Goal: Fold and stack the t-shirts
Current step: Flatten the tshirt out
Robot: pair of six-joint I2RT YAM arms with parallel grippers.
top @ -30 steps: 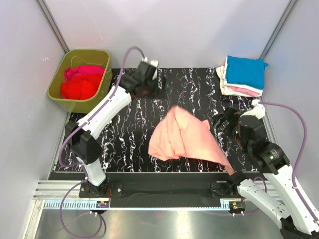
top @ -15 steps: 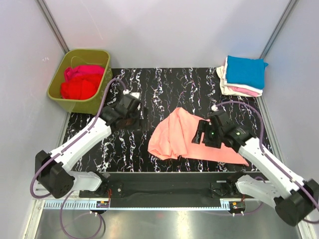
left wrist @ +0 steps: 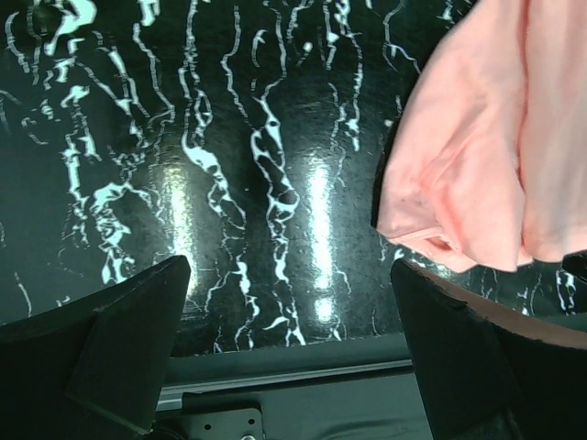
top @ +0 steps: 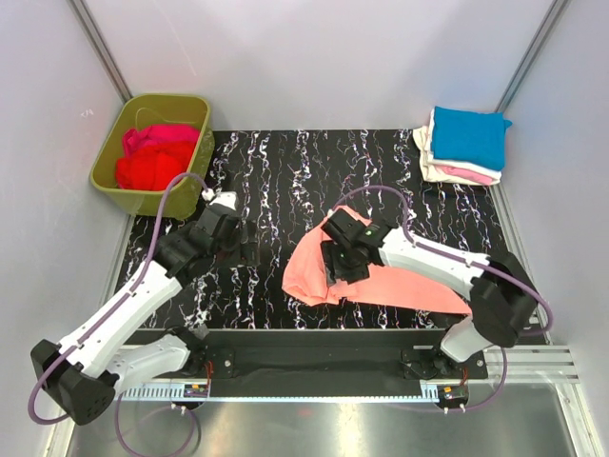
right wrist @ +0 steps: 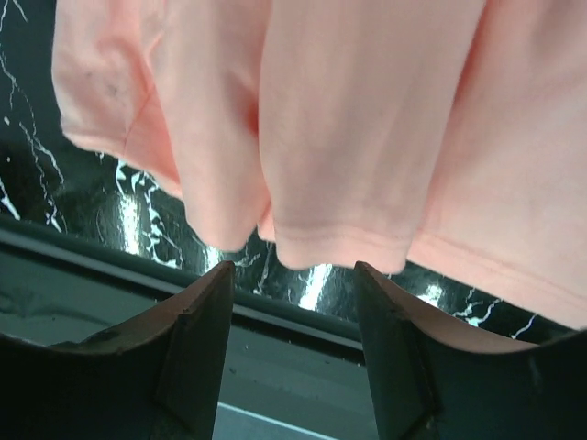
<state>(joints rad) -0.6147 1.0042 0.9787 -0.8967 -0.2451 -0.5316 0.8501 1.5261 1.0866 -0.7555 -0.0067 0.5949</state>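
A salmon-pink t-shirt lies crumpled on the black marbled mat, near its front edge. My right gripper is open just above the shirt's left part; in the right wrist view the shirt's folds hang in front of my open fingers. My left gripper is open and empty over the mat, left of the shirt; the shirt's edge shows at the right of the left wrist view. Folded shirts, bright blue on top of cream and pink, are stacked at the back right.
An olive-green tub at the back left holds red and magenta shirts. Grey walls enclose the table. A metal rail runs along the front edge.
Both arms have swung down. The right gripper let the shirt drop onto the mat and moved left over it. The left gripper came from the back of the mat toward the front.
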